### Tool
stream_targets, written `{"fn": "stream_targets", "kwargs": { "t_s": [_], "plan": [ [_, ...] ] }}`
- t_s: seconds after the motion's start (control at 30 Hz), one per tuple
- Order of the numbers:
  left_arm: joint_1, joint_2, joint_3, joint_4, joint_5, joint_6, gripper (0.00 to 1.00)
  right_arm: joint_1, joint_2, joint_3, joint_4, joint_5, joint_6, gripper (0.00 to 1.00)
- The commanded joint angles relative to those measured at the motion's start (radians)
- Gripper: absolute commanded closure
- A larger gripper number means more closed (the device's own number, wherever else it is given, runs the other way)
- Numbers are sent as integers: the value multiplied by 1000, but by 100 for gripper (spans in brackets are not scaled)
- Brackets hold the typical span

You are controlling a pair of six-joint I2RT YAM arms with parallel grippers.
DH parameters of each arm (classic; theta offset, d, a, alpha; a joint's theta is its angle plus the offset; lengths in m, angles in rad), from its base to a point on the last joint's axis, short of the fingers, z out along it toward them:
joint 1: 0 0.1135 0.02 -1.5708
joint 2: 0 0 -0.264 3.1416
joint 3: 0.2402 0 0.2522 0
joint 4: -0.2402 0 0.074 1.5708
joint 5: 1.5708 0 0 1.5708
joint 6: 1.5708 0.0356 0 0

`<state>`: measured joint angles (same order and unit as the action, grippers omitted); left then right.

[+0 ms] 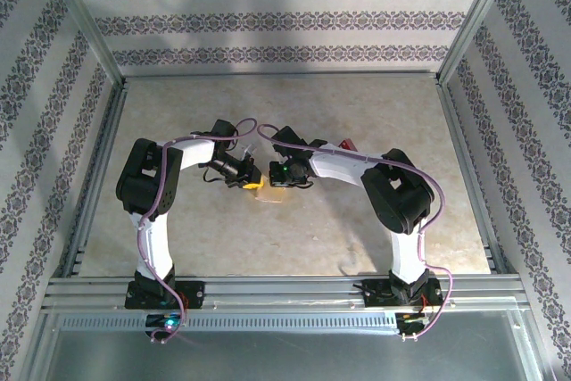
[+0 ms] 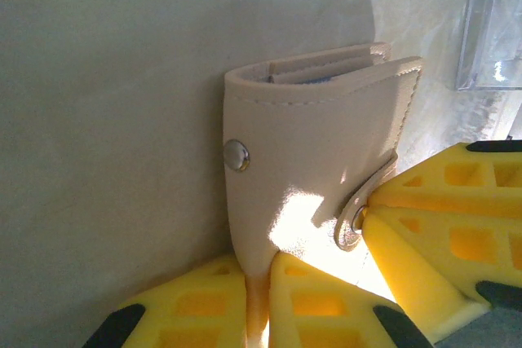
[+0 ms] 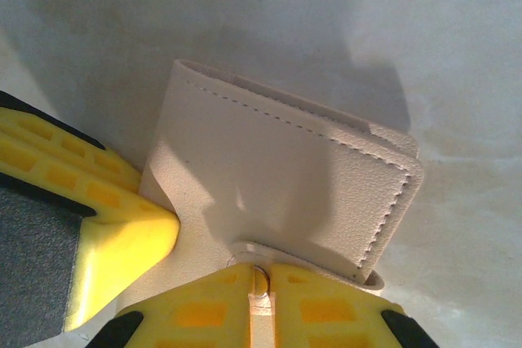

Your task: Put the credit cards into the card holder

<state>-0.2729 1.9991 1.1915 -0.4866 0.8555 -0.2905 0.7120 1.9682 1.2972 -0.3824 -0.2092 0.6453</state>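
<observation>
Tan wallet sits between my two grippers: my left gripper is clamped on the wallet edge nearest it, my right gripper pinches the closing tab.

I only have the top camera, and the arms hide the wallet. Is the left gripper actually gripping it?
Observer: Yes. The left wrist camera shows the left gripper shut on the near edge of the folded wallet.
Operator: And what is the right one on?
Observer: The right gripper is pinching the closing tab, not the wallet's body.
</observation>
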Motion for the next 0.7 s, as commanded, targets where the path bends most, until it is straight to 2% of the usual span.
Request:
{"fn": "stream_targets", "kwargs": {
  "t_s": [0.0, 0.1, 0.3, 0.53, 0.67],
  "plan": [
    [-16, 19, 6, -32, 7, 21, 89, 22, 69, -11, -29, 70, -31, 86],
    [-17, 15, 8, -38, 3, 23, 89, 27, 7, 8, -86, 85, -46, 84],
    [-16, -16, -3, -24, -3, 29, 90, 44, -257, 4, -174, 180, -81, 77],
    [-15, -65, -43, 52, 1, -20, 91, 37, -552, -151, -191, 284, -108, 69],
    [-16, -106, -76, 121, 20, -77, 91, 28, -700, -260, -191, 354, -100, 61]
  ]
}}
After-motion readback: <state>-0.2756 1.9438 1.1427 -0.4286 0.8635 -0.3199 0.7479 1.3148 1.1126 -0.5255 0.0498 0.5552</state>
